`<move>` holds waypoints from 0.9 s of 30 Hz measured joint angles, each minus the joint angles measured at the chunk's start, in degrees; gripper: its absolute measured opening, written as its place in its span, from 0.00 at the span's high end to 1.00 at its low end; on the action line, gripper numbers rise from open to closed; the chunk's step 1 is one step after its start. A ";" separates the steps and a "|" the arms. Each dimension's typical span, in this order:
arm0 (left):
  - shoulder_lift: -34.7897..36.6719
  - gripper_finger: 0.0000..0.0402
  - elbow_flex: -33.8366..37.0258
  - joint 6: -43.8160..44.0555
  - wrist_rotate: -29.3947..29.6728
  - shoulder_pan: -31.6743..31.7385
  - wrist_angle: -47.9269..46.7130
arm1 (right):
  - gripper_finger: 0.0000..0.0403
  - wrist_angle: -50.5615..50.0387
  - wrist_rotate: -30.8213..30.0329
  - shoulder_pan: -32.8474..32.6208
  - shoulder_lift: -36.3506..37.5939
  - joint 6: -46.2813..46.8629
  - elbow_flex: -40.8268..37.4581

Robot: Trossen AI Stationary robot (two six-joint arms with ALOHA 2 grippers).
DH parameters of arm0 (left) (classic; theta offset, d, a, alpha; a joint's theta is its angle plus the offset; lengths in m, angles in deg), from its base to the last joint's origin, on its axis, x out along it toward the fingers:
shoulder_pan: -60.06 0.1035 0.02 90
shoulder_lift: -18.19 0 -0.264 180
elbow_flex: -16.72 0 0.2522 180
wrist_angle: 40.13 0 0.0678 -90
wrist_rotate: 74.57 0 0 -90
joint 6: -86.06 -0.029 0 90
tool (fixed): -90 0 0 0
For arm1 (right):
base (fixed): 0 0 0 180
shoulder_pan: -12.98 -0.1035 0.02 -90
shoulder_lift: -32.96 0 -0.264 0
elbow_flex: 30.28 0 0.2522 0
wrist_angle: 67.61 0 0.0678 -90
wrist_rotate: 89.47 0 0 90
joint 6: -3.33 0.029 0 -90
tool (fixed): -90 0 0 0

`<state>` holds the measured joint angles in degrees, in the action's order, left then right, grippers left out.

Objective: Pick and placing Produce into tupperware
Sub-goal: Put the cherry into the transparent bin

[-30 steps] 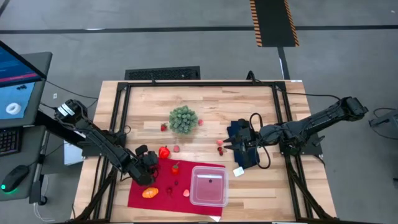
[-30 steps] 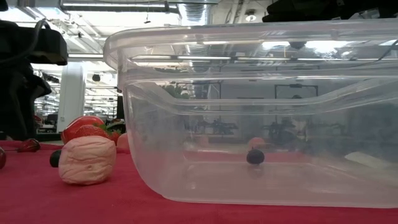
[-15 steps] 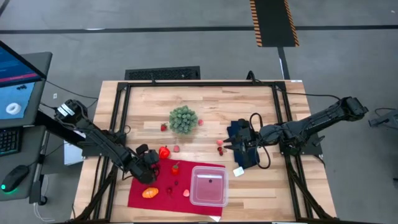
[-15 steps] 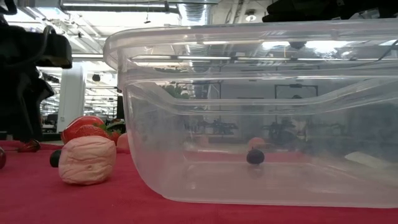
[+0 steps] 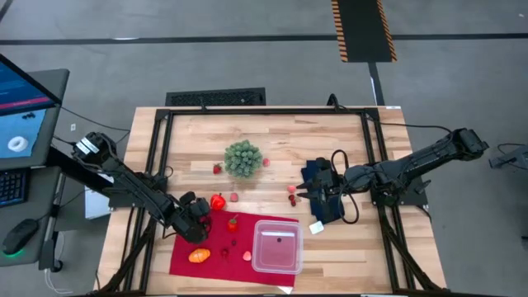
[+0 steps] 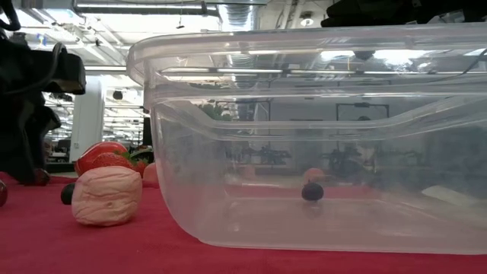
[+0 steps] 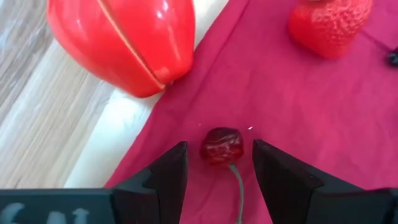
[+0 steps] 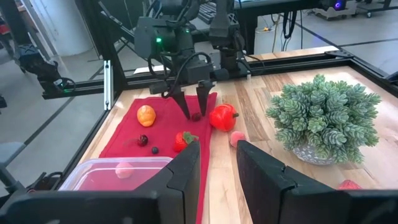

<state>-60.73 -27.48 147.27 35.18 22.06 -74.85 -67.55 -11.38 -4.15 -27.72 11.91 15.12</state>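
**benchrat:** Since the cherry [image 7: 221,145] is what's in play, start there: small dark-red thing with a stem, lying on the red cloth [image 7: 323,106] near its edge, just beside the red pepper [image 7: 127,40]. The left gripper [image 7: 217,163] is down over it, fingers parted with the cherry between the tips. Not clamped as far as I can tell; there's a gap on both sides.

**two_finger_tom:** So that's the grasp step?

**benchrat:** I'd say so. Next move calls for closing on something tiny and round, so it could squirt out sideways. Then lift and carry across to the tupperware [image 5: 277,245], which sits on the cloth's far corner with one dark berry [image 6: 313,192] inside. Strawberry [image 5: 233,221], orange oval [image 5: 198,256] and a pink piece [image 6: 106,195] are not in yet.

**two_finger_tom:** Other arm?

**benchrat:** The right gripper [image 8: 217,163] waits over the dark blue cloth [image 5: 323,198], fingers a little apart, nothing between them.

**two_finger_tom:** Setup?

**benchrat:** Pale wood table [image 5: 280,132] in a black frame, green bushy ball [image 5: 243,157] mid-table, grey floor around it, a monitor [image 5: 25,103] off on the left arm's side.
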 joint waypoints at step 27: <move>0.02 0.88 -1.27 -1.72 0.29 0.03 -0.03 | 0.68 0.00 -0.01 0.01 0.00 0.02 0.00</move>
<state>-60.70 -28.75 145.55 35.47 22.09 -74.88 -67.55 -11.38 -4.14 -27.72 11.93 15.12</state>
